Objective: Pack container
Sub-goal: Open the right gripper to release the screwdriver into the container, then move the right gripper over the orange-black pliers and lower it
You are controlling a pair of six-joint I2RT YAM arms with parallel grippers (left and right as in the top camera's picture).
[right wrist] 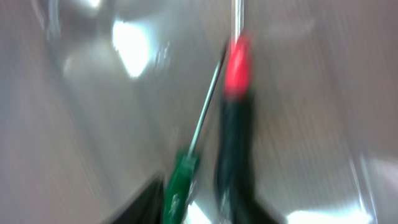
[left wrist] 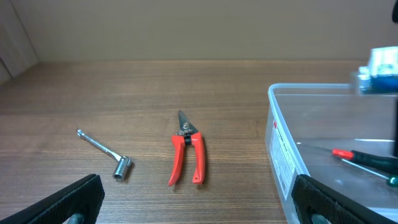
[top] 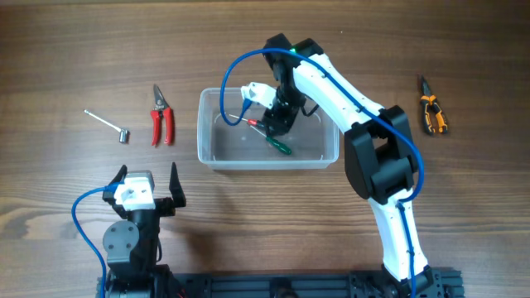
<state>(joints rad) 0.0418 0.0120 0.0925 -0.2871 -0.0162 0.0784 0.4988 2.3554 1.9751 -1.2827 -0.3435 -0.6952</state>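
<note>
Two screwdrivers (top: 278, 146) in container (top: 217, 157); pruning shears (top: 161, 124), wrench (top: 108, 124), pliers (top: 432, 114) unpacked on table (top: 66, 50). My left gripper (top: 148, 171) gapes; right gripper (top: 277, 124): part open.

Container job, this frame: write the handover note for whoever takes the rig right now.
Left gripper: open, empty, at the near side.
Right gripper: down inside the container, at two screwdrivers; it is part open.
Done: green-handled screwdriver and red-and-black screwdriver are in the container.
To do: red pruners, metal wrench and orange pliers lie on the table outside it.
</note>
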